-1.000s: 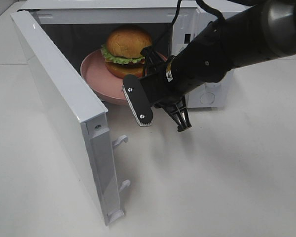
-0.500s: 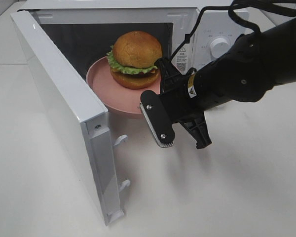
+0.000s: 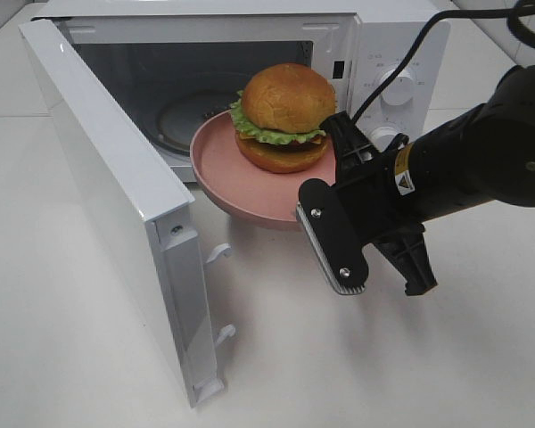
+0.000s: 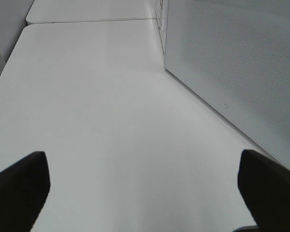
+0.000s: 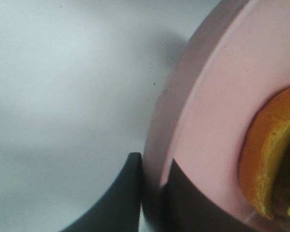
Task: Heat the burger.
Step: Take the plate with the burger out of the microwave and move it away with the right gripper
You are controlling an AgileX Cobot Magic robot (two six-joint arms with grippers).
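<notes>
No text is reading clearly anywhere. The microwave's control panel (image 3: 385, 67) is showing tiny print around its dial, too small to read, and a yellow label (image 3: 401, 181) on the right arm is staying illegible.

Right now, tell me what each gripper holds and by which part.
The right gripper pinches the pink plate by its rim, with the burger riding on it. The left gripper is open, holding nothing.

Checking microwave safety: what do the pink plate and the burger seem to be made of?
The pink plate looks like matte plastic or melamine: uniform colour, thick rounded rim, no glaze shine. The burger has a very glossy, even bun, so it may be a plastic replica, though real food can't be excluded.
</notes>
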